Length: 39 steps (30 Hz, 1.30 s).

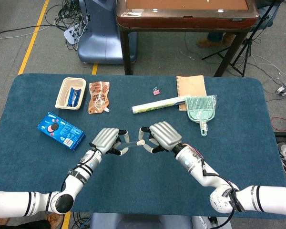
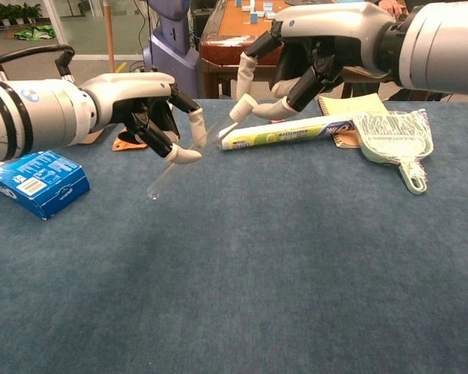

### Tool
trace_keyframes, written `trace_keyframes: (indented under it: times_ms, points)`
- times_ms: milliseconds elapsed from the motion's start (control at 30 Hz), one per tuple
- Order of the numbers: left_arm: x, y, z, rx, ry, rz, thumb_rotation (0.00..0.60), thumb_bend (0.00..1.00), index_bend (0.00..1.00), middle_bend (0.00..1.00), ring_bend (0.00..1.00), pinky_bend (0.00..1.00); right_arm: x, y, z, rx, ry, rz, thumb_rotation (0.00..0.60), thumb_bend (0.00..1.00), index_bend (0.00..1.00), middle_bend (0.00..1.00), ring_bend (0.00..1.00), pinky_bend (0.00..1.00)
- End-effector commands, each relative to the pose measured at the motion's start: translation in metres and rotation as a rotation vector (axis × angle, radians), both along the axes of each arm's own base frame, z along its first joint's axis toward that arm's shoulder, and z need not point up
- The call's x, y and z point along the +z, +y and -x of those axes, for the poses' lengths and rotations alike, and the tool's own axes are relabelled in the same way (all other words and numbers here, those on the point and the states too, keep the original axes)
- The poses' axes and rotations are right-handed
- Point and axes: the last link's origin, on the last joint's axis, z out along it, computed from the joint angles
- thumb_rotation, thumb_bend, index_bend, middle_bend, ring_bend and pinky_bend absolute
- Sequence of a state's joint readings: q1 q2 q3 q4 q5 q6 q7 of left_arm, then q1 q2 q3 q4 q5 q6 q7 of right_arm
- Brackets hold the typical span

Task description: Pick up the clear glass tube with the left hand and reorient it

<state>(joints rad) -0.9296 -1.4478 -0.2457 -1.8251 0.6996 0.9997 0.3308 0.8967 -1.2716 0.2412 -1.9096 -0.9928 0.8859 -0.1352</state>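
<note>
No legible text is present in either view. The blue box carries a white label with dark print, and the rolled package carries green print along its side; both are too small to read.

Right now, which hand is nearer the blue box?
Left. The left hand holds the clear glass tube just right of the blue box in the chest view; the right hand is farther right, above the roll.
</note>
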Motion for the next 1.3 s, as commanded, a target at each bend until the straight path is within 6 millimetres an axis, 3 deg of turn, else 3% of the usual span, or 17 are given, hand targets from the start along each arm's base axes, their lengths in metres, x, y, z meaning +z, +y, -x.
trace_keyframes:
  times_ms: [33, 267, 500, 833, 1300]
  points:
    - [0.001, 0.001, 0.002, 0.001, 0.004, -0.003, 0.6, 0.27, 0.65, 1.0, 1.0, 0.94, 0.002, 0.0, 0.0, 0.002, -0.004, 0.005, 0.6, 0.24, 0.29, 1.0, 1.0, 1.0]
    - [0.001, 0.001, 0.005, -0.004, 0.021, -0.009, 0.6, 0.27, 0.65, 1.0, 1.0, 0.94, 0.007, 0.0, 0.002, 0.003, -0.013, 0.017, 0.6, 0.14, 0.2, 1.0, 1.0, 1.0]
    - [-0.005, -0.002, 0.011, -0.022, 0.075, -0.01, 0.6, 0.27, 0.65, 1.0, 1.0, 0.94, 0.028, 0.002, 0.011, 0.0, -0.025, 0.08, 0.6, 0.14, 0.2, 1.0, 1.0, 1.0]
    - [-0.046, -0.006, 0.015, -0.073, 0.177, -0.009, 0.6, 0.27, 0.65, 1.0, 1.0, 0.94, 0.069, 0.007, 0.037, -0.048, -0.011, 0.19, 0.6, 0.14, 0.2, 1.0, 1.0, 1.0]
    - [-0.092, 0.008, 0.014, -0.009, 0.232, -0.028, 0.6, 0.27, 0.65, 1.0, 1.0, 0.94, 0.089, 0.009, 0.062, -0.102, 0.012, 0.226, 0.6, 0.14, 0.2, 1.0, 1.0, 1.0]
